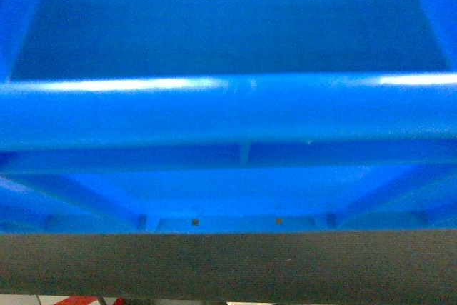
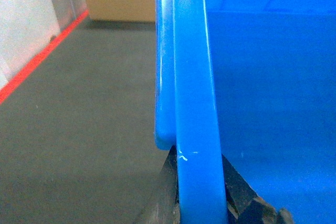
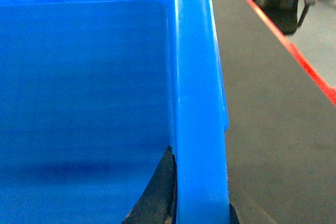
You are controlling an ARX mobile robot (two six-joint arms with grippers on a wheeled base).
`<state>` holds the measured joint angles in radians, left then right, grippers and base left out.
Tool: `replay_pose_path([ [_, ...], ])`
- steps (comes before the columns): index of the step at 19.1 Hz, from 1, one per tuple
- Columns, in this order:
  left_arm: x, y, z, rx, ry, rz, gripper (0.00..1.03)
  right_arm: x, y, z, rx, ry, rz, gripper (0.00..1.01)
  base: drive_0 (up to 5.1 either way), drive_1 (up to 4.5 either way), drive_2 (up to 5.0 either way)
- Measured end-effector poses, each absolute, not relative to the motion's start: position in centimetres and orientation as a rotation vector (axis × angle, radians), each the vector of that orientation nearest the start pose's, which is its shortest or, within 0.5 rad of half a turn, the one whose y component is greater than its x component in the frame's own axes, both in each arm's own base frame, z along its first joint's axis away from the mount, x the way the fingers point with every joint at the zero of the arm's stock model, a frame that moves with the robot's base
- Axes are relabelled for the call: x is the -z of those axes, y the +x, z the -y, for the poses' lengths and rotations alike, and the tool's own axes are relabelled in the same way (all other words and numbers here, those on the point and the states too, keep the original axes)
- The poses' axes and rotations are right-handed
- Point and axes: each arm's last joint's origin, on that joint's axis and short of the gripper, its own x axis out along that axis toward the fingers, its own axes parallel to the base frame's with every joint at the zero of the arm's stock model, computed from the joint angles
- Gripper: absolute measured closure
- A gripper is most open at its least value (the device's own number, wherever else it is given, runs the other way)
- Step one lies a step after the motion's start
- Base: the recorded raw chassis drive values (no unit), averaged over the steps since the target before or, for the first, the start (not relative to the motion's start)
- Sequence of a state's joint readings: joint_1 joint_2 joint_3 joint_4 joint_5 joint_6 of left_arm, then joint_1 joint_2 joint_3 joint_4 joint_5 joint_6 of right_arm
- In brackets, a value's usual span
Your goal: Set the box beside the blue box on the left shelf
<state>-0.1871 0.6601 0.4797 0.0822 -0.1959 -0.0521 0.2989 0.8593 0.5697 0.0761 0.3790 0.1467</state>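
From the head camera the box (image 1: 228,108) fills most of the view, so the shelf is hidden; carried blind, it could bump something. At the left wrist, the left gripper (image 2: 202,192) clamps the rim. At the right wrist, the right gripper (image 3: 199,203) pinches the opposite rim; either could slip.

Little of the robot shows: the left gripper (image 2: 202,195) has black, matte jaws with worn, angular edges at the bottom of its wrist view; the right gripper (image 3: 202,192) shows the same dark, curved jaws
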Motion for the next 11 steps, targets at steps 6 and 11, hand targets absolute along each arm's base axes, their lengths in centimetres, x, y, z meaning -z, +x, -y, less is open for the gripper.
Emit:
replay_pose_path([
  [6,-27.5,15.3,2.4,-0.002,-0.024,-0.068,0.96,-27.5,17.8,-4.9,0.111,0.027,-0.142,0.92,0.0,0.0,0.0],
  [11,-27.5,15.3,2.4,-0.002,-0.026,-0.058,0.96,-27.4,17.8,-4.9,0.108,0.033,-0.131,0.92,-1.6,-1.57,-1.6],
])
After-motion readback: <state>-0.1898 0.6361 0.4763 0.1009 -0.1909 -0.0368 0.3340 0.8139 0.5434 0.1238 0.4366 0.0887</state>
